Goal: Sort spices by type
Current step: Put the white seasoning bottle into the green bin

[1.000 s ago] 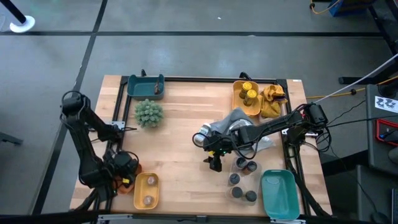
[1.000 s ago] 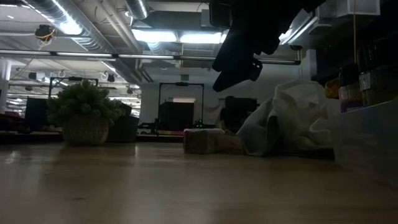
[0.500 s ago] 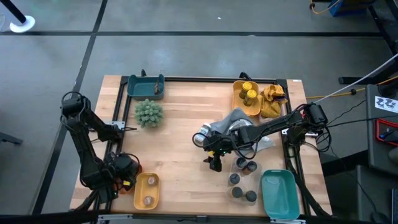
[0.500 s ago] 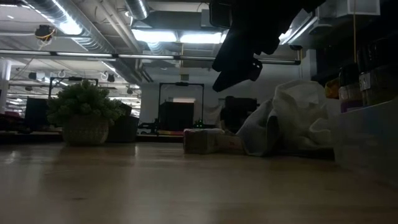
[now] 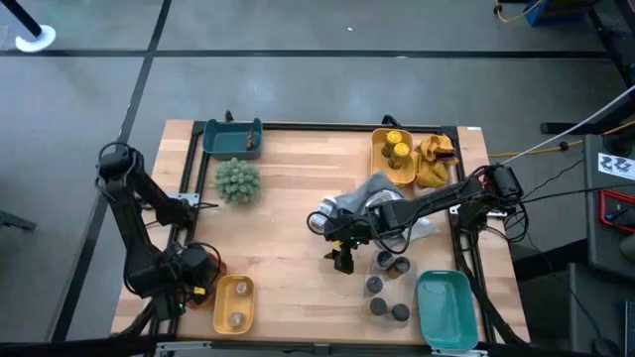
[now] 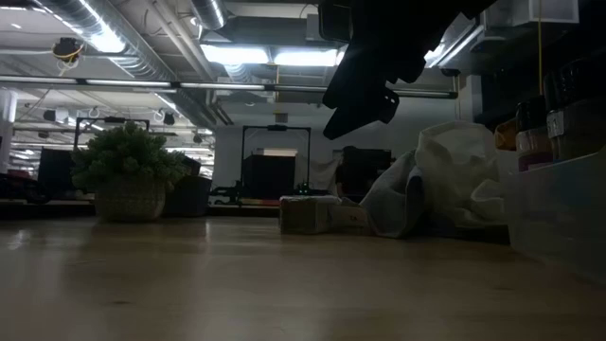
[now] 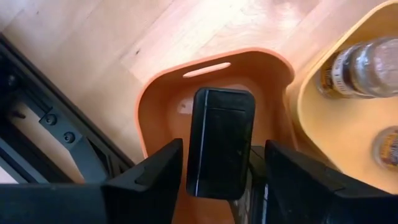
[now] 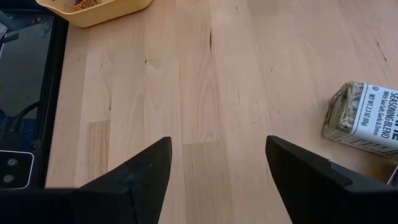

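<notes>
The left gripper [image 7: 217, 163] stands open over the orange tray [image 7: 155, 99], a dark tin [image 7: 221, 142] between its fingers, seemingly released; if the tin sticks to a finger, it may tip out; right gripper [image 8: 217, 165] open, mid-table.

Wooden tabletop [image 5: 288, 248]: teal bins [image 5: 231, 138] [image 5: 444, 309], yellow trays [image 5: 233, 303] [image 5: 392, 156], plant ball [image 5: 237, 179], cloths [image 5: 369, 198], spice jars [image 5: 385, 286] in a clear bin right of the middle

The desk [image 5: 288, 288] lies bare and passable between the yellow tray [image 5: 234, 302] and the right hand [image 5: 342, 264], while a plant [image 5: 237, 179], a grey cloth [image 5: 382, 198] and loose jars [image 5: 387, 288] crowd the space beyond and to the right.
</notes>
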You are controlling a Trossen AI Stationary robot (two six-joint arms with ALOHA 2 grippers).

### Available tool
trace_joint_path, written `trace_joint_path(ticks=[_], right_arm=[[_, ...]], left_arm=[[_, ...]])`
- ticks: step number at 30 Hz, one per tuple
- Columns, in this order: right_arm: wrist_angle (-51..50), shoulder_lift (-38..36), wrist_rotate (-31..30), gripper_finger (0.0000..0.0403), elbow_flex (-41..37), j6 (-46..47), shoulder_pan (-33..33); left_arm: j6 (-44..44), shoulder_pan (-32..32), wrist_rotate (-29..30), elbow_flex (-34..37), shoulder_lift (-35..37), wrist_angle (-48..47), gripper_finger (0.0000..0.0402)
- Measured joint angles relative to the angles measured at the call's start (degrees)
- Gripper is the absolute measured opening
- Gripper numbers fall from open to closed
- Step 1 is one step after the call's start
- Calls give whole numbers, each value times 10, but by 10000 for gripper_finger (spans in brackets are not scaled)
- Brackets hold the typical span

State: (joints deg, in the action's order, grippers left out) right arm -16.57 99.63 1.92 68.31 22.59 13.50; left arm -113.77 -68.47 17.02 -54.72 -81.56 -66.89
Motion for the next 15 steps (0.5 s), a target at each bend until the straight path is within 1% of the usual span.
trace_joint_path(ticks=[9, 15], right_arm=[[0, 0, 1, 260, 0, 0, 0], [-7, -13, 2, 260, 0, -2, 0]], left_arm=[[-12, 3, 3, 0, 67, 0, 210], [-8, 30, 59, 0, 100, 2, 210]])
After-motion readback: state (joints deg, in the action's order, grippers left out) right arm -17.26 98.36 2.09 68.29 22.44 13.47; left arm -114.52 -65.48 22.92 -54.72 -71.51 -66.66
